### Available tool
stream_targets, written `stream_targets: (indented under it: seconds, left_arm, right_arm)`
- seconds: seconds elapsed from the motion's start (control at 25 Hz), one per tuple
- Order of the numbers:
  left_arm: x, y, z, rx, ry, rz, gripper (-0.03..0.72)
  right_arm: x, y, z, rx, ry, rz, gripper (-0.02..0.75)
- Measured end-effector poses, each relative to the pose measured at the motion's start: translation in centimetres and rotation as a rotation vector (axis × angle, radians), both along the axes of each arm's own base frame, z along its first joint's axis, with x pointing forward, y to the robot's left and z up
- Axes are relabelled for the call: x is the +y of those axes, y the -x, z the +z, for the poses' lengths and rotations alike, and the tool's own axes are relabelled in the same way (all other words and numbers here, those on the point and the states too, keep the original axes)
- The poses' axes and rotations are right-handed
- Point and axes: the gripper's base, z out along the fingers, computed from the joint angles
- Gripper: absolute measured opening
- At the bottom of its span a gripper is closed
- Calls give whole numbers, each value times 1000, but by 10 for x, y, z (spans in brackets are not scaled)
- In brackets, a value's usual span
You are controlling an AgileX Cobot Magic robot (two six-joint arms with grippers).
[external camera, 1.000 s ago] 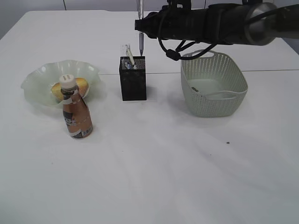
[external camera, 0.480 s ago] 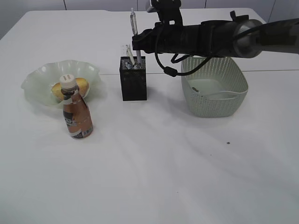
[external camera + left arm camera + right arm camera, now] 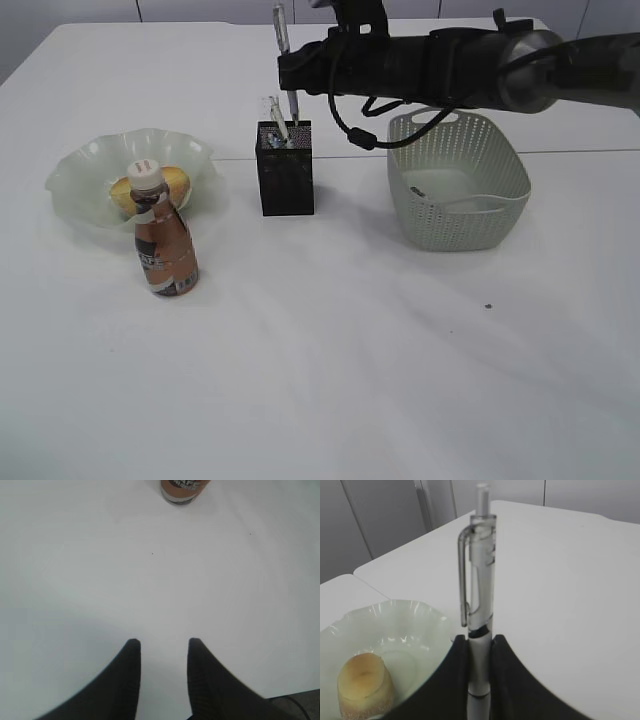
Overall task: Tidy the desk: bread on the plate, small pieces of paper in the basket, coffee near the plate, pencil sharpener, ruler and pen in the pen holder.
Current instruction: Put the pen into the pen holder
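Standing upright with its tip down just above the pen holder [image 3: 285, 168], the pen [image 3: 284, 62] is clamped between the two black fingers of the right gripper [image 3: 288, 80], which closes on its barrel just below the clear clip; the clicker end points up. In the right wrist view the pen [image 3: 479, 587] rises straight out from between the fingers [image 3: 504, 680]. A clear ruler [image 3: 274, 120] leans in the same black mesh cup, its top poking above the rim. The right arm reaches in from the right, passing above the basket [image 3: 458, 180], which sits on the desk [image 3: 350, 360] to the right of the cup and well apart from it. To the left, the green wavy plate [image 3: 90, 170] holds the bread [image 3: 172, 182], and the coffee [image 3: 163, 240] stands upright just in front of the plate, overlapping it from this angle. The left gripper [image 3: 162, 645] hangs over bare desk with its fingers apart and nothing between them; the bottom of the coffee bottle [image 3: 184, 489] shows at the far edge of that view
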Motion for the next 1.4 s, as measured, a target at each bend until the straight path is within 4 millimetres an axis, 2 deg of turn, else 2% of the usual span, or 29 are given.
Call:
stream_targets:
  seconds: [0.12,0.2,0.44,0.6,0.72,0.84,0.96,1.16,1.4]
  left_arm:
    - [0,0,0,0,0,0,239]
    - [0,0,0,0,0,0,239]
    - [0,0,0,0,0,0,239]
    - [0,0,0,0,0,0,239]
    - [0,0,0,0,0,0,239]
    - [0,0,0,0,0,0,239]
    - [0,0,0,0,0,0,239]
    - [0,0,0,0,0,0,239]
    - [0,0,0,0,0,0,239]
  right_arm:
    - [1,-1,5,-15,-7,6,57]
    - [1,-2,1,-8,-4,6,57]
    - [3,-6,-29,43,12,6,58]
    - [3,-7,-33,50,14,6,71]
    - [3,-7,-33,50,14,6,146]
    - [3,-7,-33,50,14,6,309]
    - [3,-7,-33,59,3,3,417]
    - [1,-6,-28,151,-96,-28,449]
    - [-4,7,6,254,-55,-38,450]
